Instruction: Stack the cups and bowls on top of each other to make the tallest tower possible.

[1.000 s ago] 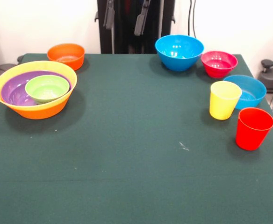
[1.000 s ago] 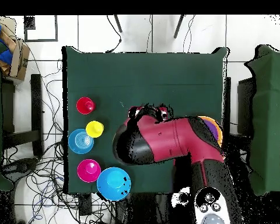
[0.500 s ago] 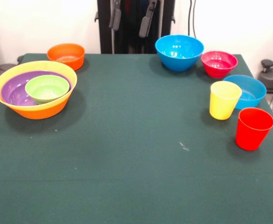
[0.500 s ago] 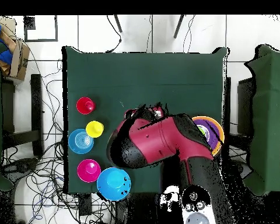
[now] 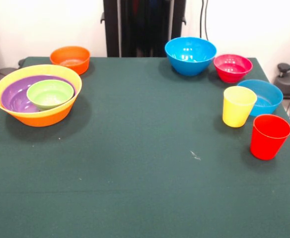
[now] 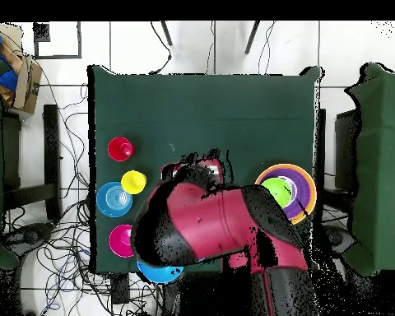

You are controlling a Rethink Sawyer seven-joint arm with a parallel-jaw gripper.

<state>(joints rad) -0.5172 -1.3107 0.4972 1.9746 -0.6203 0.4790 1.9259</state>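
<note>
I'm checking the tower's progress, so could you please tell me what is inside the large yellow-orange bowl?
The large yellow-orange bowl holds a wide purple bowl, and a small green bowl sits inside that. Anything beneath the purple bowl is covered.

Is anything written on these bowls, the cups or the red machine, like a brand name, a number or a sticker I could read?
None can be read in either view.
The bowls, such as the large blue bowl, the yellow cup and the red cup show plain colour only.
The green table cover bears no print.
The robot arm shows no legible label from overhead.
</note>
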